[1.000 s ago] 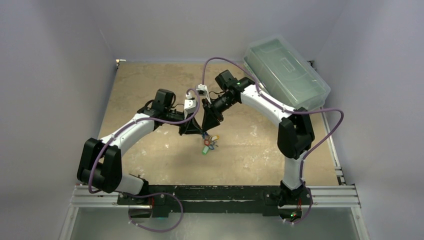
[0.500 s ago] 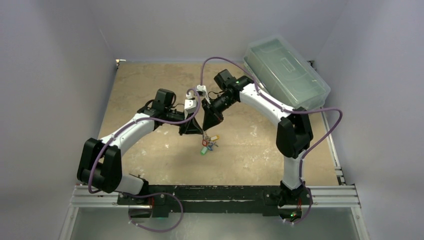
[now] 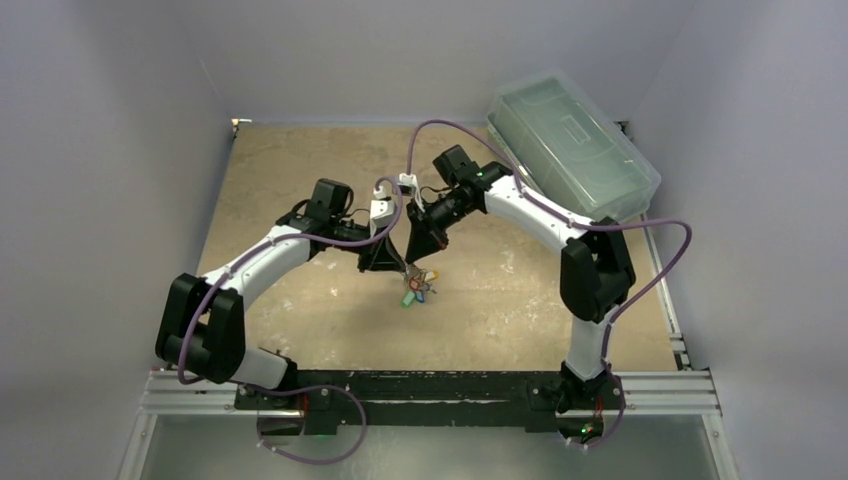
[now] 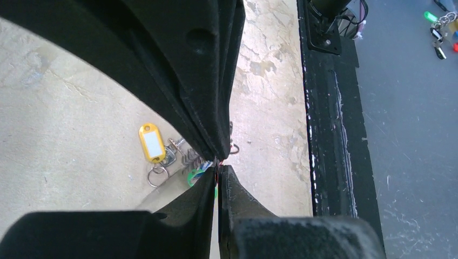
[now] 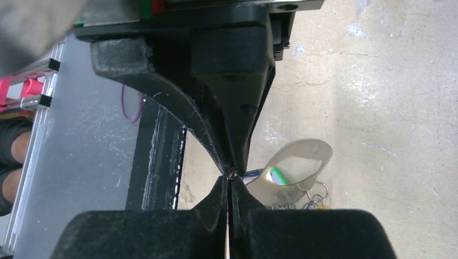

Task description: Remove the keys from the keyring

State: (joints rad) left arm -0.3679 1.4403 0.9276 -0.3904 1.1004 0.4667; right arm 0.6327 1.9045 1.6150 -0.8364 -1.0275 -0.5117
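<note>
Right wrist alone: arched keyring (image 5: 305, 154)

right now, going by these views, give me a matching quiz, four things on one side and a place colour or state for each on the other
Things:
1. plastic bin
2. key tag
3. keyring
4. left tool

Descriptions:
a. shiny silver loop
b. shut, tips together
c. far right corner of the table
d. yellow with a white label

Pairs: 1-c, 2-d, 3-a, 4-b
</note>
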